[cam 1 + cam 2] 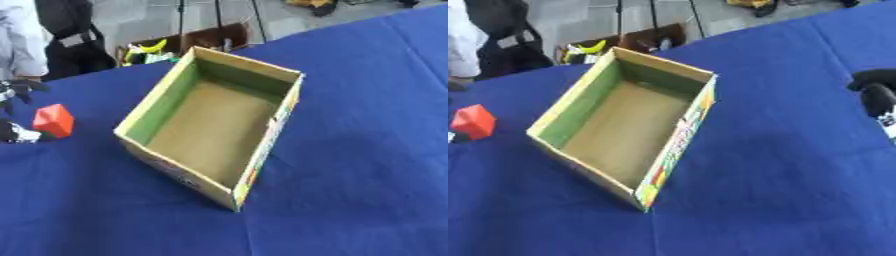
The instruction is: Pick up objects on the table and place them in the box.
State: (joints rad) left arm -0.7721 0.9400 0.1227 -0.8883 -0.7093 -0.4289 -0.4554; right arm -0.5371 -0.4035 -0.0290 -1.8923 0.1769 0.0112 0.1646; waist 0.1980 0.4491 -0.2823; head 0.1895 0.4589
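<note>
Box sits mid-table, nothing in it. Block on table left of box, apart from it. Right hand at right edge

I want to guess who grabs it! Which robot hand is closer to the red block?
The left hand, right beside the red block at the view's left edge. The right hand is far off, past the cardboard box.
</note>
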